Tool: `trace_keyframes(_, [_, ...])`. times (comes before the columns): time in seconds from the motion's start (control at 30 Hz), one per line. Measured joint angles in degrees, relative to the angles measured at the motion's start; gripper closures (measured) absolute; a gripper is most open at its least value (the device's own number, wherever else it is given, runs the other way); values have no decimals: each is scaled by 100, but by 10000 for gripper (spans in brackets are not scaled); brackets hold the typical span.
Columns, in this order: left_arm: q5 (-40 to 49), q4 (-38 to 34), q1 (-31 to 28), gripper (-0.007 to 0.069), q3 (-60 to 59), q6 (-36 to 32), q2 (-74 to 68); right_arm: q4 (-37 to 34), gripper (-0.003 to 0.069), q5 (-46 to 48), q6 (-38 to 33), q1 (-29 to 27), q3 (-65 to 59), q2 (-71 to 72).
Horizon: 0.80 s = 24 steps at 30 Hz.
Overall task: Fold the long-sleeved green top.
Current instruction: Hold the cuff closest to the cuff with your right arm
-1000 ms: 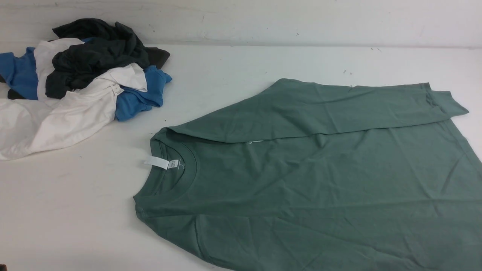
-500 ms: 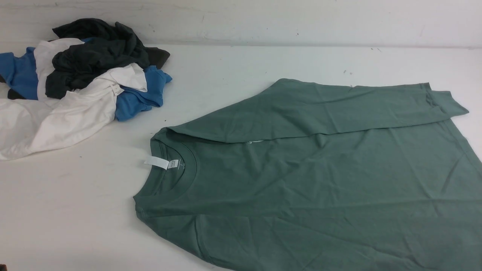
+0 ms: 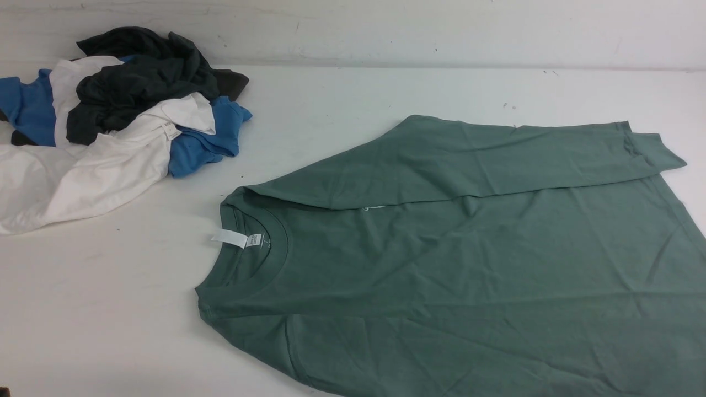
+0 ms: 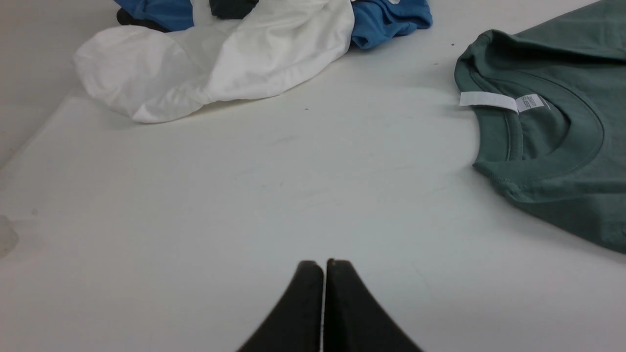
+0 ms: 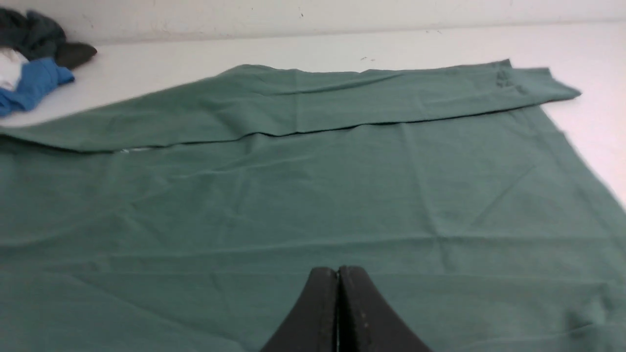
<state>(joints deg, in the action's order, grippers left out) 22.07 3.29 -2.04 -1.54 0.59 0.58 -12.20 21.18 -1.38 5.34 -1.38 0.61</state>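
Green long-sleeved top (image 3: 452, 264), sage, spread flat, one sleeve folded across

In front of me runs a flat, matte white counter (image 3: 110, 309), faintly scuffed, with a few small dark specks (image 3: 507, 105) toward its far side. It meets a plain white wall (image 3: 386, 27), marked with thin scratches, along a dull grey seam (image 3: 441, 66). The light is soft and even, shadows pale

Green top (image 3: 469, 264) near side cut off; neck label (image 3: 237, 239) print unreadable.
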Motion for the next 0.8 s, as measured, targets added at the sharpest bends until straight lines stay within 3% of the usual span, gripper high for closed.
trace_keyframes(0.03, [0, 0, 0, 629, 0, 0, 0, -58, 662, 0, 41, 0, 0, 0])
trace_keyframes(0.2, [6, -329, 0, 629, 0, 110, 0, -1738, 662, 17, 483, 0, -17, 0])
trace_keyframes(0.37, [23, -2690, 0, 629, 0, 1231, 0, -3434, 662, -94, 574, 0, -11, 0])
trace_keyframes(0.4, [23, -2778, 0, 629, 0, 1257, 0, -3501, 662, -116, 574, 0, -11, 0])
trace_keyframes(0.47, [23, -3726, 0, 629, 0, 1440, 0, -3686, 662, -238, 574, 0, -11, 0])
trace_keyframes(0.57, [10, -4288, 0, 629, 0, 1477, 0, -3726, 662, -300, 499, 0, -17, 0])
trace_keyframes(0.8, [-99, -4661, 0, 629, 0, 1470, 0, -3786, 662, -103, -576, 0, 207, 0])
